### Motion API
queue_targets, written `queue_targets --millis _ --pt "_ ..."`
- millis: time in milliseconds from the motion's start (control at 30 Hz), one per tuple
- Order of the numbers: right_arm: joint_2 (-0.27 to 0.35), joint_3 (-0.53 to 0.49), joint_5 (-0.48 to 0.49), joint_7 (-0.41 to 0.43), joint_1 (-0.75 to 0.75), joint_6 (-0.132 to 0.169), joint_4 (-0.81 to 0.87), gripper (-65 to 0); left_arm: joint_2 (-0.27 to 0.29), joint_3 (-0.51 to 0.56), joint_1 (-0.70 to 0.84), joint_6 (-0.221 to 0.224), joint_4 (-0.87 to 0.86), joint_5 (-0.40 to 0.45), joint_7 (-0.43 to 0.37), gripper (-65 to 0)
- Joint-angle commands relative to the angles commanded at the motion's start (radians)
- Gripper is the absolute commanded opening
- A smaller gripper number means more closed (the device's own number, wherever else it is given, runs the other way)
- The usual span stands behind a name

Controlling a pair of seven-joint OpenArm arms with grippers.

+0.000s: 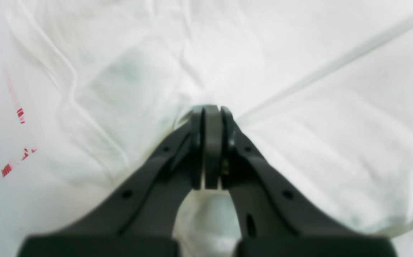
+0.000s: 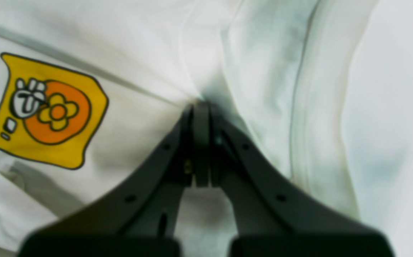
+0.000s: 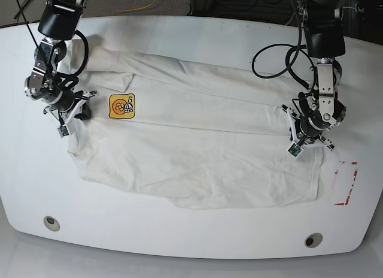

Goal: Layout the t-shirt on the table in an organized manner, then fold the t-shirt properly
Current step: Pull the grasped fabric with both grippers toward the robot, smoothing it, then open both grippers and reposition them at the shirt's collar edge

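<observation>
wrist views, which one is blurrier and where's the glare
Left wrist view is softest: the off-white cotton t-shirt is washed out, the dark left claw hazy. Right wrist view is blurred too, yet the yellow-orange patch reads. Base view is sharp.

The t-shirt (image 3: pixel 197 152) lies spread across the table (image 3: pixel 191 242) at mid-frame, the left gripper (image 3: pixel 305 137) on its right edge and the right gripper (image 3: pixel 75 113) on its left edge.
</observation>
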Motion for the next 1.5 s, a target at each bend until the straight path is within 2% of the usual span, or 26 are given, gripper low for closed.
queue_targets --millis 133,200,233,267,300,333,400,567,733,967,1300,1500 --pt "-0.005 0.003 0.0 -0.044 0.0 0.0 0.083 -63.4 -0.002 0.0 0.021 0.0 0.061 0.0 0.0 -65.0" --pt "-0.008 0.006 0.002 -0.087 0.008 0.0 0.132 -57.8 -0.003 0.0 0.029 0.0 0.103 0.0 0.0 -61.2" --pt "-0.008 0.006 0.002 -0.098 0.009 0.0 0.152 -54.8 -0.003 -0.002 0.031 0.0 0.118 0.0 0.0 -58.8" --pt "-0.011 0.006 0.002 -0.107 0.009 0.0 0.184 -49.5 -0.003 -0.002 0.034 0.0 0.147 0.0 0.0 -53.5" --pt "-0.012 0.006 0.002 -0.109 0.009 0.0 0.196 -47.6 -0.003 -0.002 0.035 0.0 0.158 0.0 0.0 -51.4" --pt "-0.025 0.006 0.002 -0.112 0.009 0.0 0.232 -42.5 -0.003 -0.003 0.037 0.0 0.186 0.0 0.0 -45.8" --pt "-0.038 0.008 0.002 -0.114 0.002 0.0 0.276 -36.2 -0.003 -0.009 0.044 0.0 0.219 0.0 0.0 -38.0" --pt "-0.051 0.008 0.002 -0.152 -0.023 0.0 0.371 -25.1 0.0 -0.044 0.063 0.0 0.282 0.0 0.0 -24.5" --pt "-0.055 0.025 0.003 -0.186 -0.089 0.0 0.488 -23.7 0.0 -0.052 0.077 0.0 0.347 0.0 0.0 -23.5" --pt "-0.1 0.146 0.075 -0.199 -0.224 0.0 0.611 -23.7 -0.002 -0.078 0.18 0.0 0.471 -0.002 0.0 -23.5" --pt "-0.115 0.239 0.203 -0.199 -0.365 0.0 0.624 -23.7 0.005 -0.192 0.296 0.0 0.552 -0.002 0.0 -23.5" --pt "-0.127 0.296 0.241 -0.199 -0.4 0.0 0.626 -23.7 0.005 -0.222 0.33 0.0 0.552 -0.003 -0.002 -23.5"
